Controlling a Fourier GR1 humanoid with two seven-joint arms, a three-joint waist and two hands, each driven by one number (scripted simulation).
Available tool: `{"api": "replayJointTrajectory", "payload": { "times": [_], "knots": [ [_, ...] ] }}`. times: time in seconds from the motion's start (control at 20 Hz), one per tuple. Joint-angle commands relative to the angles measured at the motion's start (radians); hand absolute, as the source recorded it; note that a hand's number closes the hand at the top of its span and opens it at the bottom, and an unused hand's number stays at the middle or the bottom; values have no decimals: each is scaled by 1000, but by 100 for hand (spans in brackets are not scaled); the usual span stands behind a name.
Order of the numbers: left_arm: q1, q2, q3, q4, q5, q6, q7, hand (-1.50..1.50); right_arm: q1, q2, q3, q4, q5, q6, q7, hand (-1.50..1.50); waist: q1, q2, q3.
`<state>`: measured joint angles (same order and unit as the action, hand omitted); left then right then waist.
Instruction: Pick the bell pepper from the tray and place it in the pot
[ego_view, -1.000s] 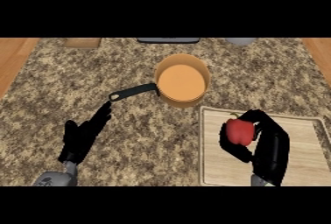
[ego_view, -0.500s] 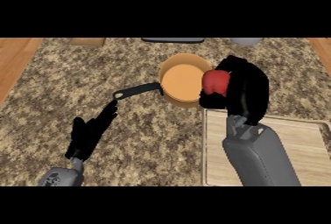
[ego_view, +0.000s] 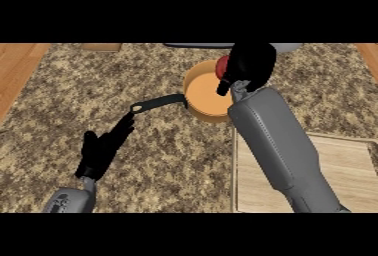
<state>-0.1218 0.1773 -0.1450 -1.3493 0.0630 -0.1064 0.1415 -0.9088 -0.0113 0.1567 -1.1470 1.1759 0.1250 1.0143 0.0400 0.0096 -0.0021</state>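
Red shows at the left edge of your right robot hand (ego_view: 247, 67): that is the bell pepper (ego_view: 221, 64), held in the curled black fingers, which hide most of it. You have it above the far rim of the orange pot (ego_view: 207, 95), whose open inside lies just below and to the left of that robot hand. Further left, the pot's black handle (ego_view: 156, 103) juts out over the speckled tabletop (ego_view: 162, 155). Your right grey forearm (ego_view: 277, 145) runs back from the robot hand to the lower edge, crossing the wooden tray (ego_view: 347, 165), which shows on both sides of it. Your left robot hand (ego_view: 103, 150) rests low at the left, fingers straight, their tips near the end of the handle.
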Motion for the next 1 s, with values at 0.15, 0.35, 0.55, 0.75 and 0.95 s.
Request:
{"api": "replayJointTrajectory", "payload": {
  "times": [0.15, 0.35, 0.55, 0.75, 0.95],
  "knots": [
    [-24, 17, 3, 13, -3, -28, -8, 0, -105, 11, -97, 322, -179, 98, 123, 150, 35, 10, 1],
    [-27, -6, -11, -5, -9, -12, 19, 0, -218, 11, -190, 468, -243, 123, 201, -150, 37, 7, 1],
    [-31, -44, -18, -4, -18, 19, 42, 0, -246, 11, -147, 599, -301, -124, 48, -150, 25, 6, 2],
    [-17, -30, -16, 24, -27, 3, -20, 0, -251, 11, -187, 454, -264, -373, -65, -150, 19, 7, 3],
    [-18, -12, -1, 15, -7, -20, -4, 0, -259, 11, -230, 401, -259, -623, -109, -150, 20, 7, 3]
  ]
}}
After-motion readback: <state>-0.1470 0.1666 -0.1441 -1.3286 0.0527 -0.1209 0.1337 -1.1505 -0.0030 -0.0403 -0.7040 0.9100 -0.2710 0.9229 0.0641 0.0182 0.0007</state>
